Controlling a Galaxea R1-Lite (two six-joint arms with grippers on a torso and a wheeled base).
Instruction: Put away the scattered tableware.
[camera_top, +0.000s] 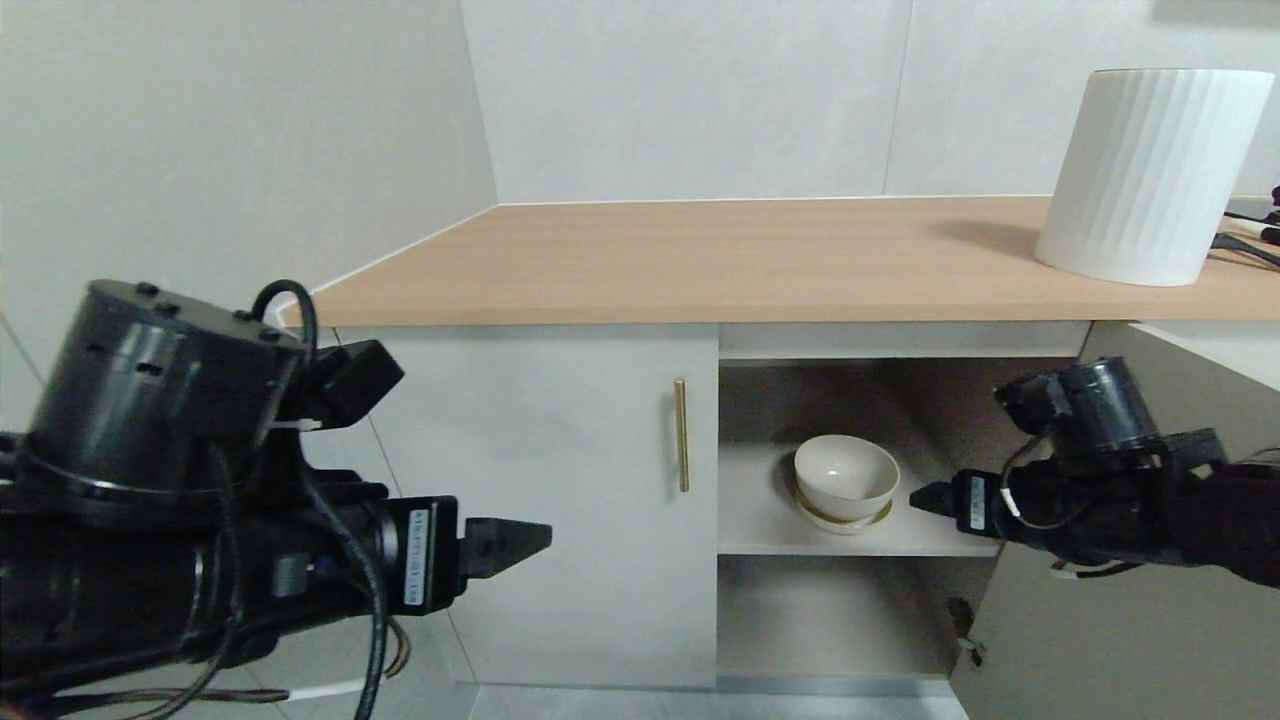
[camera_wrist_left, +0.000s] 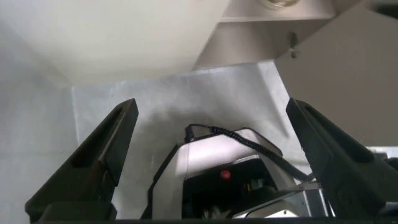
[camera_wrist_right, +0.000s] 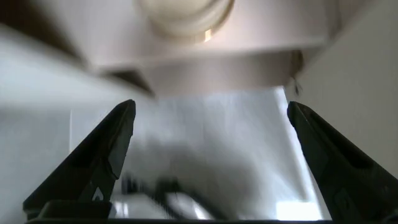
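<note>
Spanning mid-frame below pale walls (camera_top: 250, 120), the wooden surface (camera_top: 700, 260) carries a white ribbed container (camera_top: 1150, 170) at upper right. Below, right of centre, the cream bowl (camera_top: 846, 475) sits on the open cabinet's shelf (camera_top: 755, 520). Wrist views show left pincer (camera_wrist_left: 211, 106) and right pincer (camera_wrist_right: 211, 106) spread wide.

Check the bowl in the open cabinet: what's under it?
A shallow plate sits under the bowl, with only its rim showing. Both rest on the cabinet's middle shelf. The bowl covers the plate's centre, so anything between them cannot be seen.
</note>
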